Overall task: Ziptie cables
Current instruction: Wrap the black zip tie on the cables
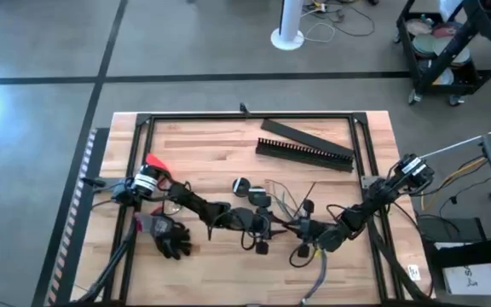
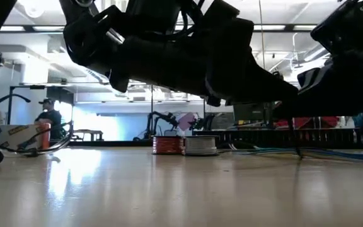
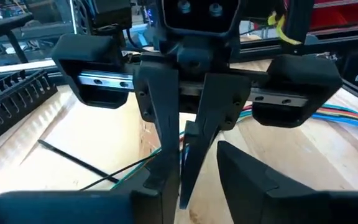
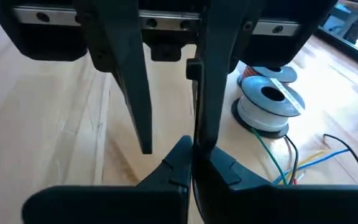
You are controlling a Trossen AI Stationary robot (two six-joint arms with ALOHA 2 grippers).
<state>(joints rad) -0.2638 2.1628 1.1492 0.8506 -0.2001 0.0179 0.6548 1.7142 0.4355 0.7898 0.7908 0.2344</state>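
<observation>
both grippers meet over cables (image 1: 281, 207), mid-table.

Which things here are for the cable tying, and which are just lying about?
Job: cables, ziptie, left gripper and right gripper meeting mid-table.
Lying about: comb-toothed duct, flat black bar, black glove, wire spool.

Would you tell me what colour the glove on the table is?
Black, with a reddish cuff; the glove shows best in the high view.
</observation>
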